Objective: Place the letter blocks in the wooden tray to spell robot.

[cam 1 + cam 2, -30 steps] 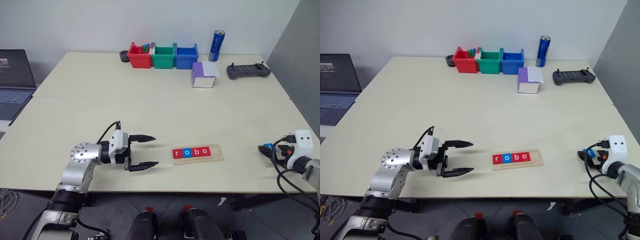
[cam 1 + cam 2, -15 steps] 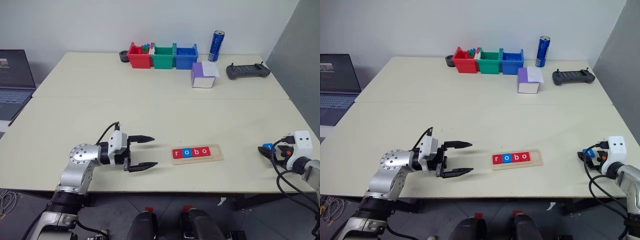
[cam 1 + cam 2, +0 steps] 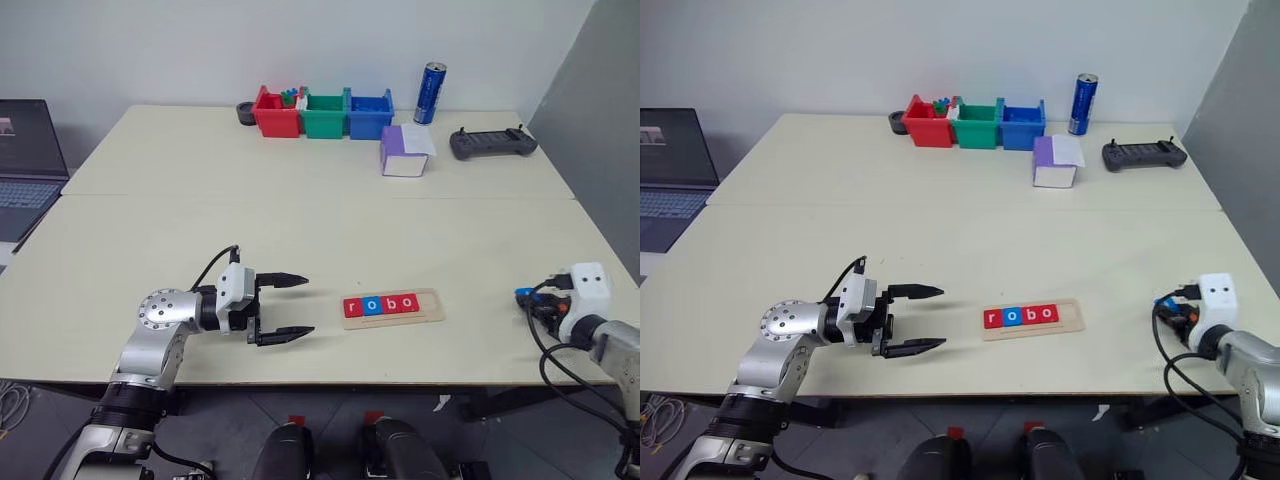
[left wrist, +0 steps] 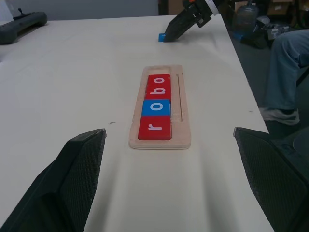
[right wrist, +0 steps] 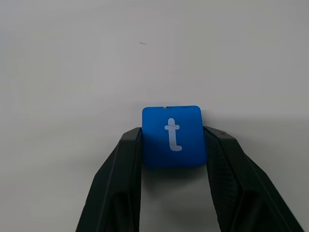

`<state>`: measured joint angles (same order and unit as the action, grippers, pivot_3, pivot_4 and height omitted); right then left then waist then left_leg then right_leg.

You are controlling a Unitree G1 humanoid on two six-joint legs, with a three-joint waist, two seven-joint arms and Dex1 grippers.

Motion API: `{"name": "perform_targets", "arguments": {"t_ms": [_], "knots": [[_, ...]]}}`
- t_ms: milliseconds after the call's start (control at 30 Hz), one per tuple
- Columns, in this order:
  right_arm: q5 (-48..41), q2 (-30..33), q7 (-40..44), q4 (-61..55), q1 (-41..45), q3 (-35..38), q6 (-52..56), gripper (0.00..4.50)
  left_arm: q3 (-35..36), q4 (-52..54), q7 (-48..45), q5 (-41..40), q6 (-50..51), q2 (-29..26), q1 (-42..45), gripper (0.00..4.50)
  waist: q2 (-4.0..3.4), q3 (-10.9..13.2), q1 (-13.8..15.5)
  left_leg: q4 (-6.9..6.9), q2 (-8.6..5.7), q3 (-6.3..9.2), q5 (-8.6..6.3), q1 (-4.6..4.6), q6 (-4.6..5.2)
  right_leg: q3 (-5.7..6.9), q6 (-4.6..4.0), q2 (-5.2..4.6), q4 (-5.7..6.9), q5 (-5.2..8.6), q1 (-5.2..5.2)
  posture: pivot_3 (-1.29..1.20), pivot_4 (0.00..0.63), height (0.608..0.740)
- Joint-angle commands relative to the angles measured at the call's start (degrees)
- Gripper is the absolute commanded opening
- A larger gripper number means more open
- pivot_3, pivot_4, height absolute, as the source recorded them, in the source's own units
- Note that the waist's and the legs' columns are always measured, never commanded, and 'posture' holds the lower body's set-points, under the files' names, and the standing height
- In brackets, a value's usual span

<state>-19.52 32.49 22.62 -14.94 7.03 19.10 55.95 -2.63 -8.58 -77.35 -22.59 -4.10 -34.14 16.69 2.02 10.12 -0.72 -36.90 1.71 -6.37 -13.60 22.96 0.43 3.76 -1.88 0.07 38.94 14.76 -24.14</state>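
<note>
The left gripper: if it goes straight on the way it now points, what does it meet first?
Probably the wooden tray, at the end holding the red "r" block. The left gripper points along the table toward it with nothing between, though its height over the tray is unclear.

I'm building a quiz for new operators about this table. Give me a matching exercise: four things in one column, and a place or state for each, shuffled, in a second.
Things:
1. blue t block
2. wooden tray
3. left pincer
4. blue can

Places or states:
A. open and empty, beside the tray
B. upright at the far edge of the table
C. between the right pincer's fingers
D. holding four blocks that read r, o, b, o

Pairs: 1-C, 2-D, 3-A, 4-B
</note>
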Motion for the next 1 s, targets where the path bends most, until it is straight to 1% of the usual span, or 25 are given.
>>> {"name": "perform_targets", "arguments": {"t_ms": [33, 167, 300, 433, 567, 700, 867, 900, 967, 1000], "knots": [[1.21, -1.91, -7.37, -9.41, 4.97, -1.63, 6.99, 1.47, 0.24, 0.60, -0.83, -0.23, -0.37, -0.49, 1.27, 4.50, -0.03, 0.02, -0.07, 0.01, -0.01, 0.00, 0.00, 0.01, 0.00, 0.00, 0.00, 0.00, 0.01, 0.00, -0.02, 0.00, 0.150, 0.740], [3.77, -8.40, -15.48, -12.95, 7.82, -2.99, 13.37, 1.47, -0.01, -0.45, -1.36, 0.22, -0.55, -0.55, 2.32, 4.50, 0.01, 0.00, 0.51, 0.05, -0.04, 0.04, 0.00, 0.08, -0.01, 0.01, 0.00, 0.00, -0.08, 0.01, -0.02, 0.00, 0.150, 0.740], [4.89, -11.88, -18.07, -13.25, 7.98, -4.43, 15.02, 1.47, -0.16, -1.17, -1.68, 0.53, -0.89, -0.48, 2.90, 4.50, 0.00, 0.00, 0.70, 0.06, -0.08, 0.03, -0.01, 0.19, -0.01, 0.00, 0.01, -0.03, -0.19, 0.01, -0.06, 0.00, 0.150, 0.740], [3.90, -12.56, -17.40, -14.47, 6.61, -5.71, 16.07, 1.47, -0.10, -1.29, -1.83, 0.61, -0.97, -0.52, 2.92, 4.50, 0.00, 0.00, 0.63, 0.04, -0.09, 0.03, -0.01, 0.22, 0.00, 0.00, 0.01, -0.04, -0.20, 0.00, -0.08, 0.00, 0.150, 0.740], [3.36, -11.65, -16.07, -13.87, 5.72, -6.38, 16.48, 1.47, 0.09, -1.23, -1.81, 0.80, -0.84, -0.42, 2.83, 4.50, 0.00, 0.00, 0.57, 0.05, -0.07, 0.06, -0.01, 0.19, 0.00, 0.03, 0.01, -0.02, -0.17, 0.01, -0.09, 0.00, 0.150, 0.740], [3.57, -11.34, -15.47, -12.84, 6.93, -6.75, 16.38, 1.47, 0.23, -0.80, -1.69, 0.86, -0.71, -0.37, 2.38, 4.50, 0.00, 0.00, 0.46, 0.04, -0.06, 0.05, -0.01, 0.17, 0.00, 0.03, 0.01, -0.02, -0.15, 0.01, -0.08, 0.00, 0.150, 0.740], [3.96, -9.36, -14.29, -12.50, 8.01, -8.02, 16.03, 3.17, 0.27, -0.64, -1.47, 0.92, -0.78, -0.28, 2.22, 4.50, 0.00, 0.00, 0.46, 0.05, -0.07, 0.05, -0.01, 0.18, 0.01, 0.02, 0.01, -0.02, -0.16, 0.01, -0.08, 0.00, 0.150, 0.740], [3.88, -8.20, -13.59, -12.30, 8.42, -8.19, 15.90, 3.47, 0.28, -0.57, -1.42, 0.91, -0.80, -0.27, 2.15, 4.50, 0.00, 0.00, 0.46, 0.04, -0.07, 0.05, -0.01, 0.18, 0.01, 0.02, 0.01, -0.02, -0.16, 0.01, -0.08, 0.00, 0.150, 0.740], [3.27, -5.48, -11.57, -12.12, 9.43, -8.39, 16.18, 4.22, 0.35, -0.48, -1.37, 0.89, -0.86, -0.28, 1.99, 4.50, 0.00, 0.00, 0.47, 0.05, -0.07, 0.05, -0.01, 0.18, 0.01, 0.02, 0.01, -0.02, -0.17, 0.01, -0.08, 0.00, 0.150, 0.740], [2.69, -3.59, -9.93, -12.01, 9.90, -8.71, 16.45, 4.46, 0.37, -0.46, -1.32, 0.89, -0.88, -0.29, 1.97, 4.50, 0.00, 0.00, 0.48, 0.05, -0.07, 0.05, -0.01, 0.19, 0.01, 0.03, 0.01, -0.02, -0.17, 0.01, -0.08, 0.00, 0.150, 0.740]]}}
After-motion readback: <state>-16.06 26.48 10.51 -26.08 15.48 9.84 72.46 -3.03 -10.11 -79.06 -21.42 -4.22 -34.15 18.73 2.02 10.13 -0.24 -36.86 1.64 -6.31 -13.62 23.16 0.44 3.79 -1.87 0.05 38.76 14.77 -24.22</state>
